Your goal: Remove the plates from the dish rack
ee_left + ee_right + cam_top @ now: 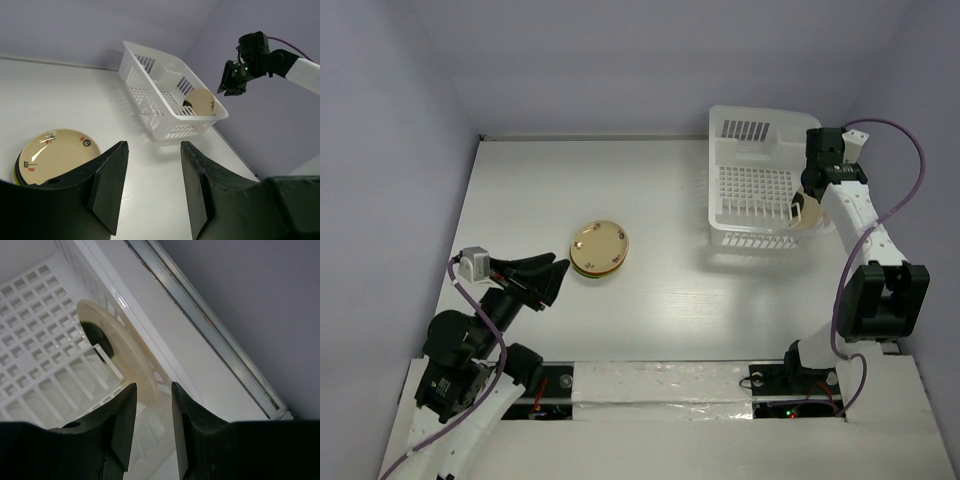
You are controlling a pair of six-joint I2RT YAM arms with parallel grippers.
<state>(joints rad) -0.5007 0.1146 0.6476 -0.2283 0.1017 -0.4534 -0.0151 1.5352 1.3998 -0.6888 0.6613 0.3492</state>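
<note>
The white dish rack [752, 190] stands at the back right. A cream plate [809, 214] stands on edge in it against the right wall, with a dark shape [96, 335] just behind it. My right gripper [808, 192] hovers over that plate. In the right wrist view its fingers are open and empty [154, 386], just above the cream plate's rim [122, 357]. A stack of plates with a cream patterned one on top [599, 247] lies on the table's middle left. My left gripper [548, 279] is open and empty beside the stack [50, 156].
The rack's raised vented end [748, 128] is at the back. Purple walls enclose the table on three sides. A metal strip [210, 325] runs along the table's right edge, close to the rack. The right arm's cable [910, 180] loops out to the right.
</note>
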